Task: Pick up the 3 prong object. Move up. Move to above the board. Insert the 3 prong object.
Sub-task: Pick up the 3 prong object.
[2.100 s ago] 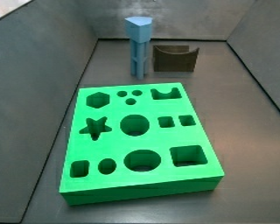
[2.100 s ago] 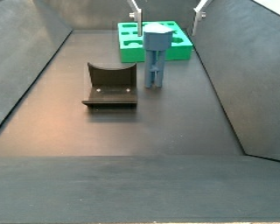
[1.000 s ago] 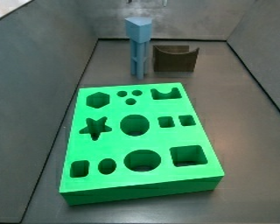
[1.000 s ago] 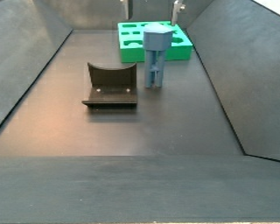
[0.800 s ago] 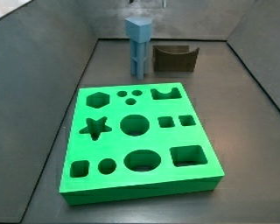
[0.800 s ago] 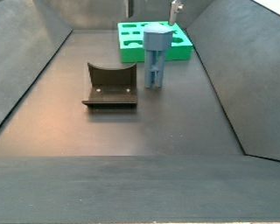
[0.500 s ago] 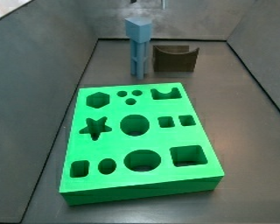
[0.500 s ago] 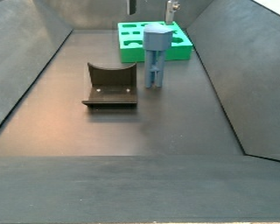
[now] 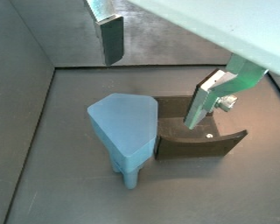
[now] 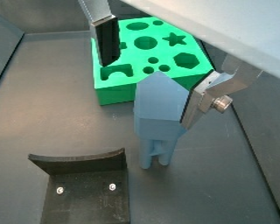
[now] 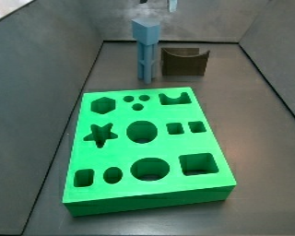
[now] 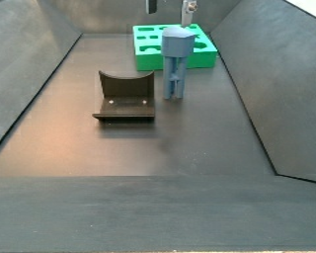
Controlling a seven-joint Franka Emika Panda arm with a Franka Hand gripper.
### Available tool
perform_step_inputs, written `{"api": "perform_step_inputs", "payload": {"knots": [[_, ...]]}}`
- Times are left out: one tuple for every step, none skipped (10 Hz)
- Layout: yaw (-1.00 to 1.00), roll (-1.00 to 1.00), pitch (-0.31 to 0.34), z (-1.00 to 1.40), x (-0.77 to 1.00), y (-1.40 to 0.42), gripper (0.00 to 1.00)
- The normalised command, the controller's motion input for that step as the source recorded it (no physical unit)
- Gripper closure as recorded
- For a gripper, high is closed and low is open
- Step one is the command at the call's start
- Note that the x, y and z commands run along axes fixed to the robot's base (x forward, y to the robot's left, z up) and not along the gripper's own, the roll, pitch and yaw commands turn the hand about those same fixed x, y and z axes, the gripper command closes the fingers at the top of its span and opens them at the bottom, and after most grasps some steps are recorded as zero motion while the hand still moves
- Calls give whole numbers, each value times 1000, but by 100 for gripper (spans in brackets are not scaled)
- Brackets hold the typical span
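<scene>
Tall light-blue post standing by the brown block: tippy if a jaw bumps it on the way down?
Probably yes. The tall light-blue post stands on thin prongs under a wider head, so likely top-heavy. It looks rigid, so a knock should topple it, not bend it. The gripper hangs above it, jaws open.

3 prong object [image 12: 178, 62]: tall light-blue post, angular top, upright on the dark worktop [image 12: 147, 138], untouched. My claw [image 10: 154, 57] hangs just above it, fingers spread either side of its top. Board [image 11: 147, 145]: bright green slab with shaped cut-outs, lying flat nearby, apart from the post.
</scene>
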Motion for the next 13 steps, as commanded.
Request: {"api": "perform_step_inputs", "payload": {"knots": [[0, 86, -43, -429, 0, -57, 0], [0, 39, 0, -223, 0, 0, 0], [0, 63, 0, -194, 0, -63, 0], [0, 39, -11, -186, 0, -106, 0], [0, 17, 0, -100, 0, -60, 0], [0, 51, 0, -157, -46, -60, 0], [0, 91, 0, -200, -83, -43, 0], [0, 117, 0, -220, -60, -80, 0], [0, 149, 0, -240, -54, -109, 0], [0, 151, -20, -366, -120, -89, 0], [0, 151, -40, -434, -140, -97, 0], [0, 116, -59, -414, -129, -71, 0], [0, 59, -63, -337, -80, -11, 0]]}}
